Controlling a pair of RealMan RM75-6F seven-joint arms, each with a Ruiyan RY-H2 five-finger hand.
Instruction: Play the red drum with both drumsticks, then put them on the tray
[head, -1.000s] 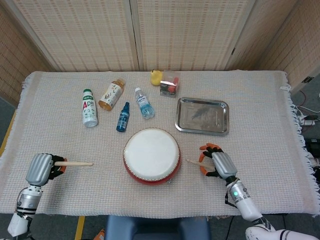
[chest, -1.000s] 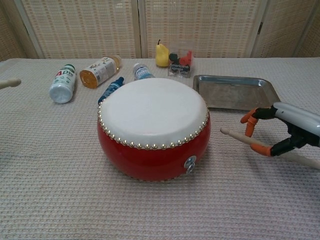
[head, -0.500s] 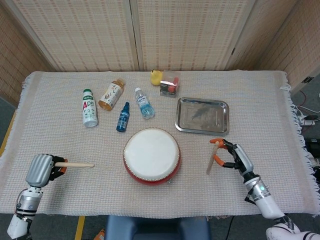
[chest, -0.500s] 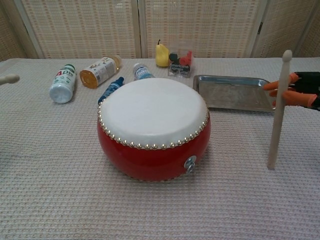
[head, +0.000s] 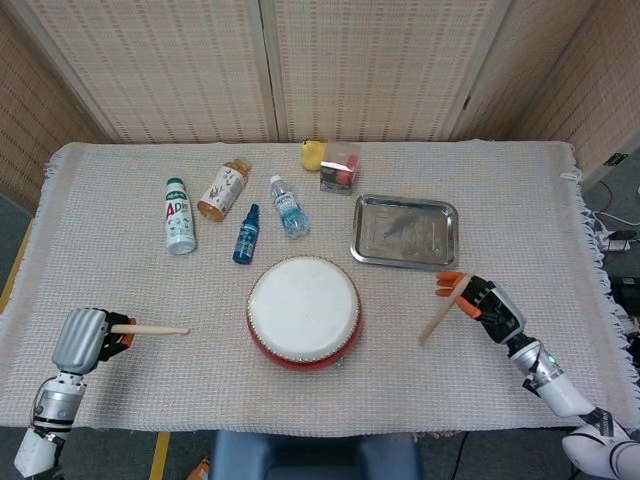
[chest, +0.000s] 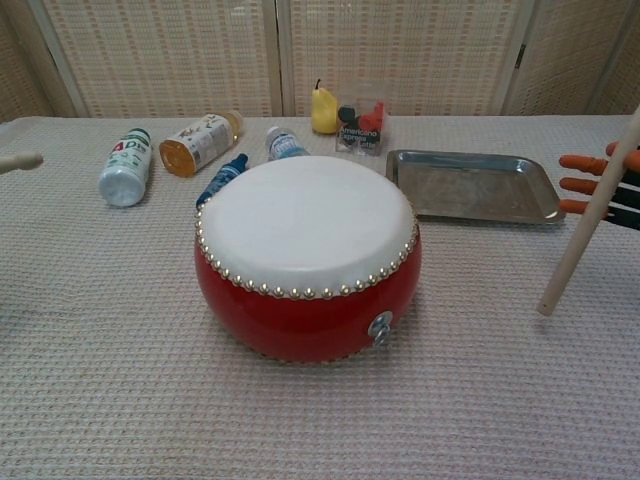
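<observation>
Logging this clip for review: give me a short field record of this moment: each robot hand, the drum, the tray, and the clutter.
left robot hand: grips a drumstick lying roughly level, tip toward the drum
right robot hand: holds the other drumstick, slanted, right of the drum
red drum: upright at table centre, neither stick touching it
metal tray: behind-right of drum, holds no drumstick
clutter: bottles lying at back left, yellow pear beside a small clear box

Cloth-covered table, red drum, metal tray, bottles, pear
</observation>
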